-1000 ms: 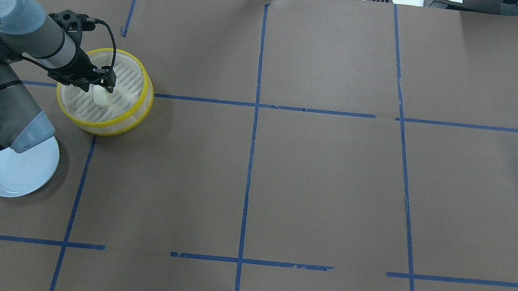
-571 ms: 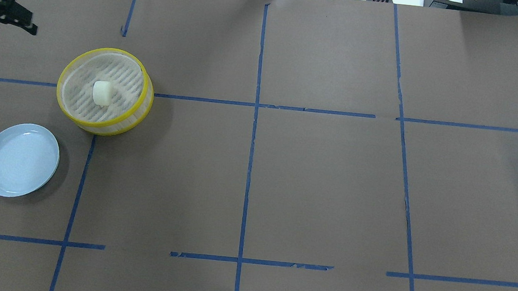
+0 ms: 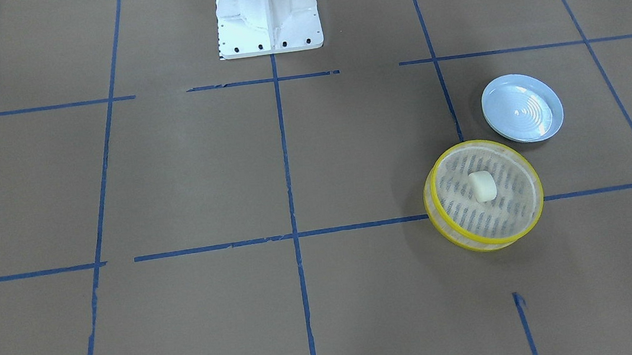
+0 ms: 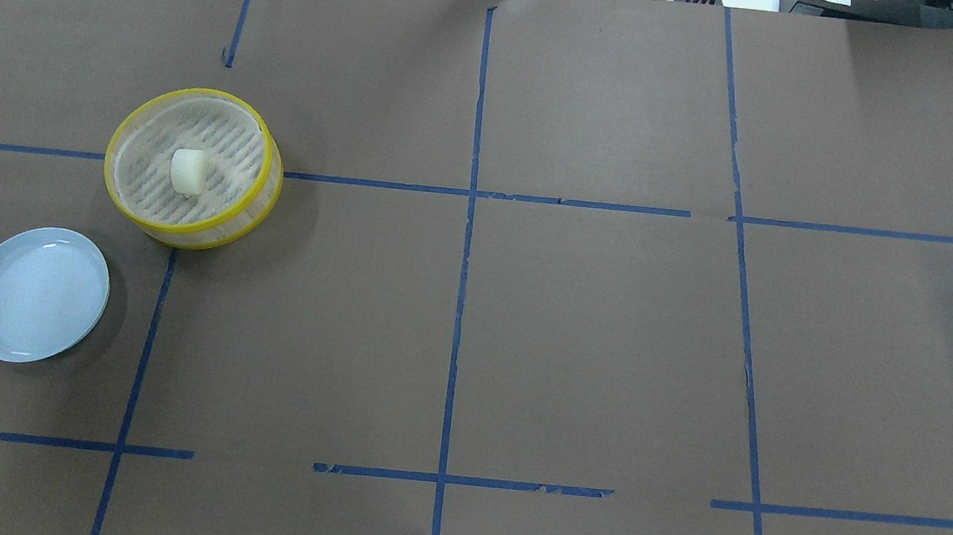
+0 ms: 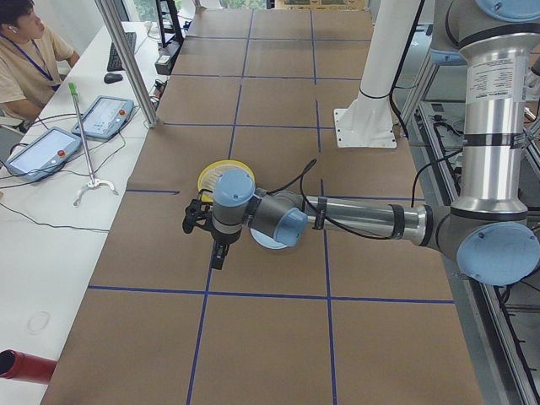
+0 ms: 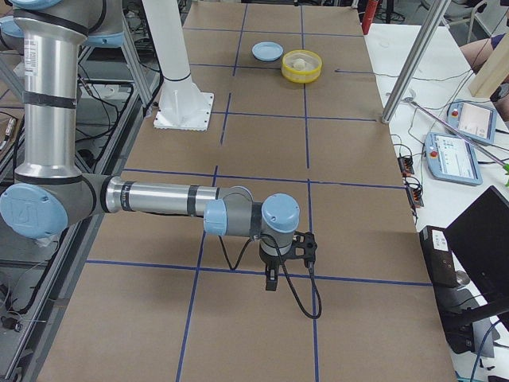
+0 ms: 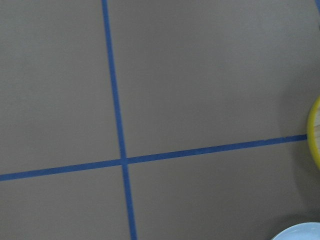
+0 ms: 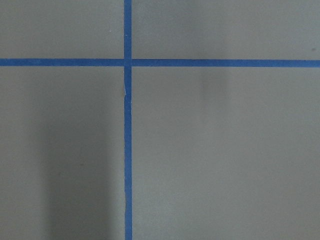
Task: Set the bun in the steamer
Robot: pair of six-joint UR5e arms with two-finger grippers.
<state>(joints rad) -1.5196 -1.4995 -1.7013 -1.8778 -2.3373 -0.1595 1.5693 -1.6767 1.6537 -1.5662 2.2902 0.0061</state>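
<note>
Bun (image 4: 187, 171): smooth, matt. Steamer (image 4: 218, 225): glossy yellow plastic rims, translucent whitish wall. Plate (image 4: 35, 295): glossy pale blue, glazed or plastic, can't tell which. Bench cover (image 4: 592, 340): matt brown paper, slightly creased. Tape lines (image 4: 460, 301): blue, frayed in spots. Left arm (image 5: 363, 218): bare metal tube, plastic joint caps.

A wide surface (image 4: 593, 331) covered in brown paper, marked into large rectangles by blue tape lines (image 4: 459, 301). Along its far edge stands a white desk (image 5: 42, 253) with two control pads (image 5: 105, 116), a keyboard (image 5: 116, 52) and cables. The lighting is bright and even.
</note>
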